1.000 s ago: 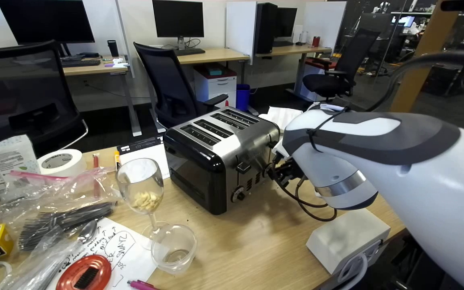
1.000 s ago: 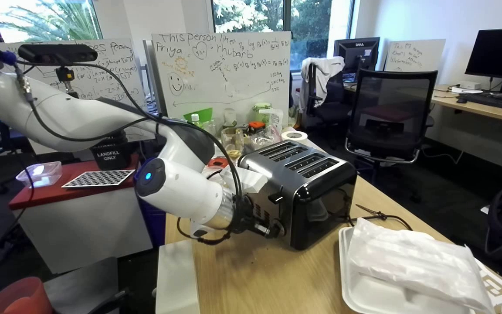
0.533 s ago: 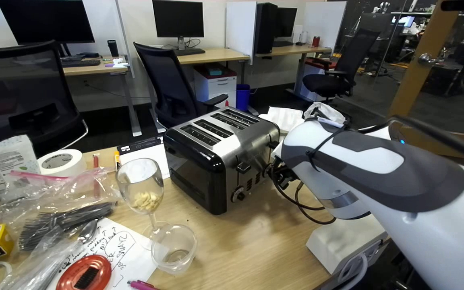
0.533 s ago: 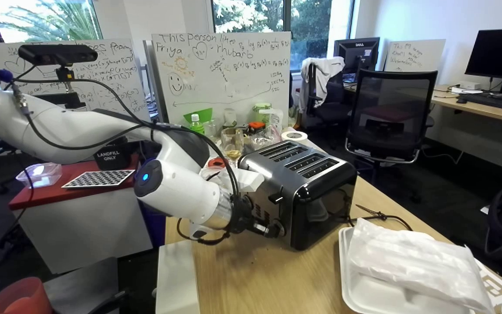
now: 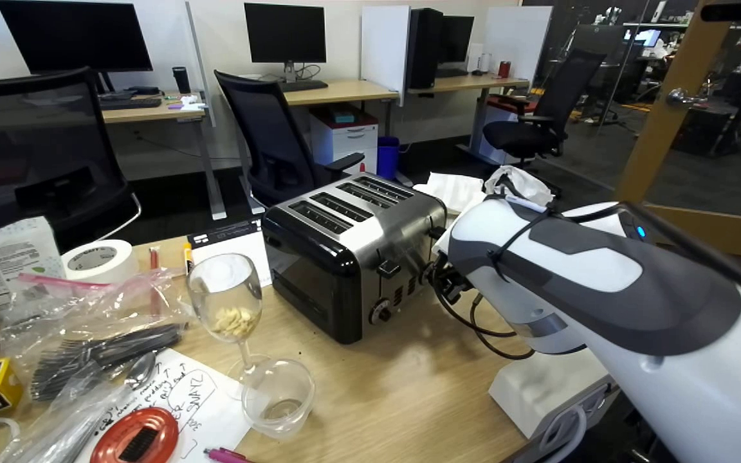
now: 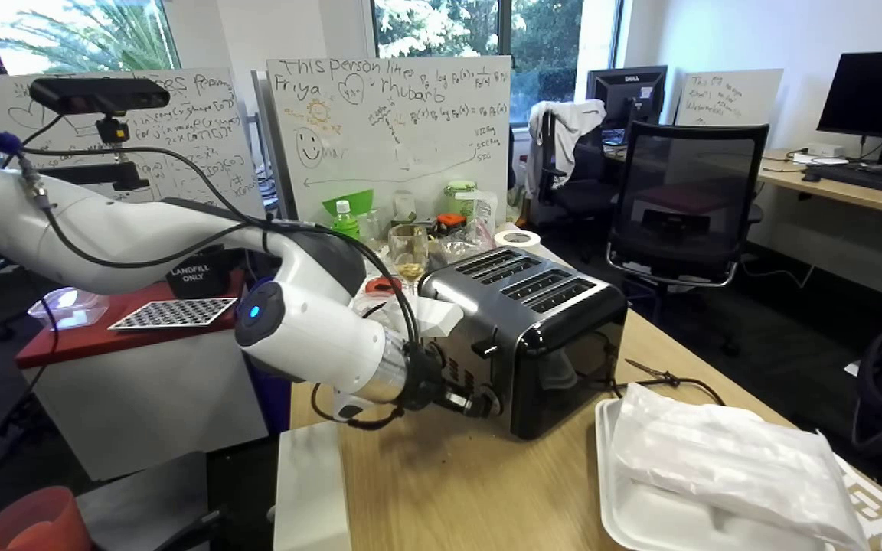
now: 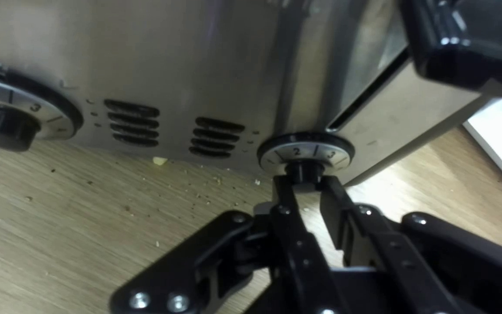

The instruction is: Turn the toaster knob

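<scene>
At left in an exterior view, the robot arm [image 6: 188, 233] hung lower than a second earlier. Its narrow-set hand [image 7: 306, 185] still held a black knob [image 7: 305, 170], the right-hand one in the wrist view. The four-slot toaster [image 6: 525, 329] bearing that knob stood unmoved on the desk [image 6: 426, 490], left of a white foam container [image 6: 640, 509].

A black mesh-backed office chair [image 6: 686, 195] stands beyond one edge of the light-wood table [image 6: 441, 490], on dark flooring [image 6: 778, 360]. A red-topped white cabinet [image 6: 158, 405] stands near the opposite edge. A daylit glass window [image 6: 441, 27] is located behind a white, marker-covered whiteboard [image 6: 403, 145].
</scene>
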